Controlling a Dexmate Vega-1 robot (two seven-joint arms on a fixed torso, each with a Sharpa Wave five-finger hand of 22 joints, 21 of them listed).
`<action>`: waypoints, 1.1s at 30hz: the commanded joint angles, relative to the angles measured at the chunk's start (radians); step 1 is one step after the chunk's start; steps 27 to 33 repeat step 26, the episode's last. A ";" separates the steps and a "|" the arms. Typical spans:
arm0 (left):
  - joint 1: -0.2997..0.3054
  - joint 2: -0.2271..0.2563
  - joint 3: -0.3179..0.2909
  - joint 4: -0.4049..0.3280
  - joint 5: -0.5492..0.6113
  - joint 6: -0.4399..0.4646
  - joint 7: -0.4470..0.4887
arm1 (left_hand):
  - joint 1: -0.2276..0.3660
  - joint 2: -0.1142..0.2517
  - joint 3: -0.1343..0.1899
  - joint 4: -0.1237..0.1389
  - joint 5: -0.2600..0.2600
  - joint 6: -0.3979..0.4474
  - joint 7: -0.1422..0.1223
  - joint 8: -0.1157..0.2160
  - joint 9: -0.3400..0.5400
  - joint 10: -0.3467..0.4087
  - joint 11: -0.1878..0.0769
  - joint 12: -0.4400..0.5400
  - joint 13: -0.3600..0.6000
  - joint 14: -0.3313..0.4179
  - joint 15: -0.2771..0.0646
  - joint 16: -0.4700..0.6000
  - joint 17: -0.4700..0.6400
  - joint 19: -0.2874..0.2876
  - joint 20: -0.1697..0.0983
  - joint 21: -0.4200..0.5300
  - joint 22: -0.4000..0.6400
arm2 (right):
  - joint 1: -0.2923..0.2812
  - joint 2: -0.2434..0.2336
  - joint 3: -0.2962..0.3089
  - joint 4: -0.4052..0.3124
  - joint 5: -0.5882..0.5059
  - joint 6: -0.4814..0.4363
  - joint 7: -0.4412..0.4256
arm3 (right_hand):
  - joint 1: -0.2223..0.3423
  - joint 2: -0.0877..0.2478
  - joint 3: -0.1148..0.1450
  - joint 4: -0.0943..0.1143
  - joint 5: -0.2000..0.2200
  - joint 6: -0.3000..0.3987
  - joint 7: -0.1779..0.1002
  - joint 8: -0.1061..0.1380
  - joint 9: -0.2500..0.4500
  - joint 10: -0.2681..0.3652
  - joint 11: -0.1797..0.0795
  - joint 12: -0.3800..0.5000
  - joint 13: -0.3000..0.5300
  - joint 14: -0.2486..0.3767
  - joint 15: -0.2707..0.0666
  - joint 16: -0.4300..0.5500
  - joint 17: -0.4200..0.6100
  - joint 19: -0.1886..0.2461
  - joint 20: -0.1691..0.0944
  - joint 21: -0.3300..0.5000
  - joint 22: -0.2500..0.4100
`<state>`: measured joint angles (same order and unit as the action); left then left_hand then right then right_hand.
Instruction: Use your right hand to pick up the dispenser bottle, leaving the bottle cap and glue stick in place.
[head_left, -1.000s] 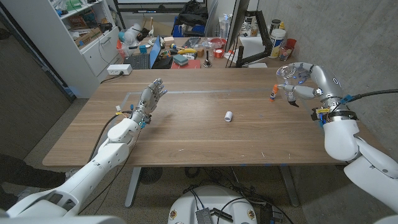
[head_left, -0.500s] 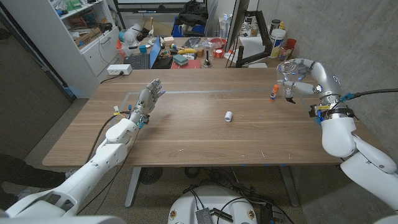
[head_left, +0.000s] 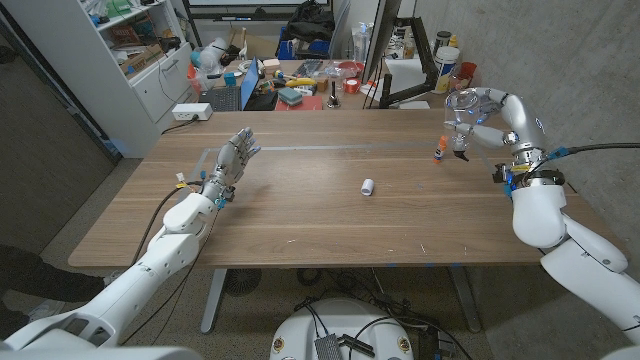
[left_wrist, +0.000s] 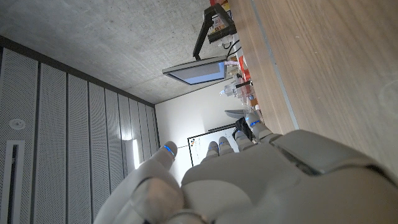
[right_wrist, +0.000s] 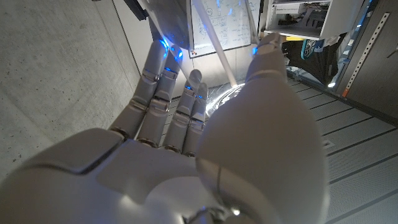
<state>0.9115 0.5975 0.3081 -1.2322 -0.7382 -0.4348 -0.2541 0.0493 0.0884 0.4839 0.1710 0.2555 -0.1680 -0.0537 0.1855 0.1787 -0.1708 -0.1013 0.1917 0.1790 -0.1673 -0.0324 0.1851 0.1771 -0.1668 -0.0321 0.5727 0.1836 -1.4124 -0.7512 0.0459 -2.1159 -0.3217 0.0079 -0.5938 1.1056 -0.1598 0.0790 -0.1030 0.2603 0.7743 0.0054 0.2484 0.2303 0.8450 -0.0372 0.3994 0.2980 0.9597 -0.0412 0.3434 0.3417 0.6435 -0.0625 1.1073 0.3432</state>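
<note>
The table (head_left: 300, 215) is wide and bare around the bottle cap (head_left: 367, 186). Near its far right edge the dispenser bottle (head_left: 459, 110) is held aloft by the right hand (head_left: 478, 112), above the glue stick (head_left: 438, 151). The left hand (head_left: 232, 160) is kept spread, holding nothing.

Wooden table (head_left: 300, 215), white bottle cap (head_left: 367, 186) near its middle, glue stick (head_left: 438, 152) upright far right

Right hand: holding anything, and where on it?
The right hand holds the clear dispenser bottle, lifted off the table; fingers wrap its body. The left hand holds nothing.
</note>
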 joint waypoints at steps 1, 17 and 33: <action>0.021 0.022 -0.023 -0.005 -0.024 -0.003 -0.009 | -0.004 0.058 -0.005 -0.001 0.005 -0.037 0.002 0.006 0.005 -0.020 0.006 0.004 0.002 -0.034 -0.019 0.002 0.002 -0.051 -0.014 -0.007 0.006 | 0.041 0.009 -0.039 0.009 0.012 0.006 -0.023 | 0.274 0.324 0.045 0.039 0.008 0.079 -0.071 0.004 0.003 0.016 0.002 0.005 0.039 0.105 -0.191 0.002 0.004 -0.003 -0.156 0.007 -0.001; 0.063 0.053 -0.045 -0.053 -0.037 0.003 0.003 | -0.004 0.058 -0.006 -0.001 0.006 -0.036 0.003 0.006 0.005 -0.020 0.003 0.005 0.002 -0.034 -0.020 0.002 0.002 -0.051 -0.015 -0.009 0.006 | 0.020 0.045 -0.011 0.015 0.046 0.059 -0.079 | 0.271 0.322 0.045 0.041 0.007 0.081 -0.069 0.003 0.004 0.017 0.006 0.003 0.041 0.107 -0.189 0.000 0.006 -0.005 -0.156 0.014 -0.007; 0.097 0.077 -0.066 -0.080 -0.045 -0.009 0.005 | -0.004 0.058 -0.006 -0.001 0.006 -0.037 0.003 0.005 0.005 -0.020 0.005 0.005 0.002 -0.034 -0.018 0.002 0.002 -0.050 -0.017 -0.010 0.006 | 0.013 0.070 -0.006 0.030 0.068 0.104 -0.101 | 0.268 0.321 0.045 0.043 0.006 0.082 -0.068 0.002 0.004 0.017 0.006 0.001 0.042 0.106 -0.190 -0.002 0.007 -0.007 -0.156 0.017 -0.010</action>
